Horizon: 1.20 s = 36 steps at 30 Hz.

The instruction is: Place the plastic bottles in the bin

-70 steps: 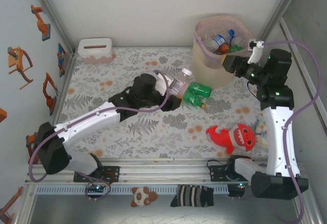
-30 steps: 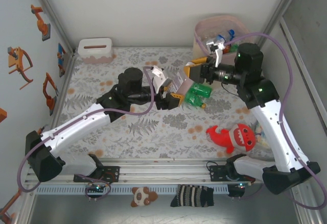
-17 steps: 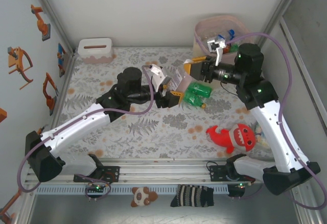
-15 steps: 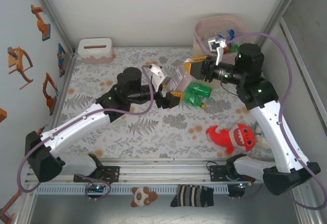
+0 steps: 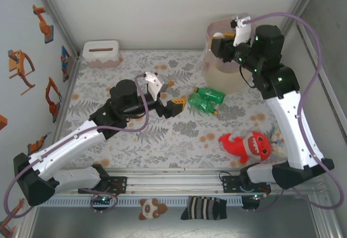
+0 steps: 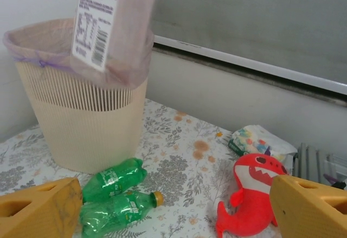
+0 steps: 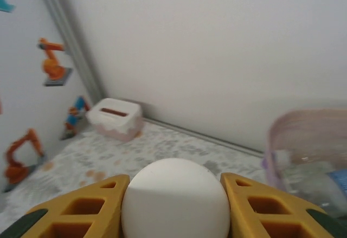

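Right gripper (image 7: 174,211) pinches the clear bottle (image 6: 116,26) by its white cap (image 7: 174,186), dangling over the near rim of the bin (image 6: 81,124), it seems; released off-centre, it could glance off onto the table (image 5: 162,135); left gripper (image 5: 174,93) gapes empty.

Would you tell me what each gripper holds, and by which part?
Right gripper holds a plastic bottle by its white cap end; left gripper is open and empty.

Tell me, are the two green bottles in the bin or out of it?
Out. Both green bottles lie on their sides on the table, beside the bin, not inside it.
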Each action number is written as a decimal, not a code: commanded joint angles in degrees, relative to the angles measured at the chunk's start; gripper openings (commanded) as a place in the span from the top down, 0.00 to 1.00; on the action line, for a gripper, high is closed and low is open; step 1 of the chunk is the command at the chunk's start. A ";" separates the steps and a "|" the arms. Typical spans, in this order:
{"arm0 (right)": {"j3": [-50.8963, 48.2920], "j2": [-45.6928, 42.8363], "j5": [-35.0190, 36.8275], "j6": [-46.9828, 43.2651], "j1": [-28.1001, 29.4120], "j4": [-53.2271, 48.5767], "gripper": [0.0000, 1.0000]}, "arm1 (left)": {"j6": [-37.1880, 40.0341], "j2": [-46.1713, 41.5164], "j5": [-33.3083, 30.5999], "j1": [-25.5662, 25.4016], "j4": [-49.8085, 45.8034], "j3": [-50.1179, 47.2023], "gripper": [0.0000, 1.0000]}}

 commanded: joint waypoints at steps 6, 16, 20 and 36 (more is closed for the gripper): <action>10.47 10.94 17.66 -14.35 -3.90 3.34 0.72 | 0.63 -2.57 -2.08 0.39 0.15 -1.74 0.11; 13.78 20.90 25.18 -11.31 -9.64 18.03 0.72 | 0.40 -1.76 -2.11 1.12 0.45 -2.54 0.11; 15.89 25.41 25.43 -15.65 -10.27 22.42 0.72 | 0.34 -0.80 -1.57 1.63 0.83 -2.33 0.11; 17.11 33.01 4.30 -55.58 -14.34 17.39 0.71 | -1.99 3.46 2.33 5.66 1.26 -1.35 0.11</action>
